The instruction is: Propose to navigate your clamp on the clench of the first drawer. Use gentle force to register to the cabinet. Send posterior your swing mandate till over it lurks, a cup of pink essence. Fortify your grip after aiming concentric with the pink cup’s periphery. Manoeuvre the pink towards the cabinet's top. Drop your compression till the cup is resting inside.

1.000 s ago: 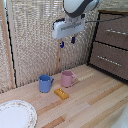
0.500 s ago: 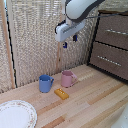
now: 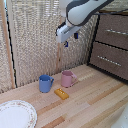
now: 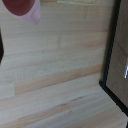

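Observation:
In the exterior view my clamp (image 3: 70, 40) hangs high in front of the reed screen, above the pink cup (image 3: 67, 78) and well apart from it. Its fingers (image 3: 65, 44) look spread, with nothing between them. The pink cup stands upright on the wooden table, handle toward the exterior view's right. The cabinet (image 3: 112, 47) stands at the exterior view's right; its upper visible drawer (image 3: 107, 25) carries a silver clench (image 3: 116, 31). In the wrist view part of the pink cup (image 4: 25, 10), the cabinet's dark edge (image 4: 116, 65) and a bit of silver handle (image 4: 126, 72) show.
A blue mug (image 3: 45, 83) stands just beside the pink cup on the exterior view's left. A small yellow block (image 3: 61, 93) lies in front of both. A patterned plate (image 3: 15, 114) sits at the near corner. A lower drawer handle (image 3: 107, 61) shows on the cabinet.
The clamp has drifted a little toward the exterior view's right. The cups, the block and the plate have not moved.

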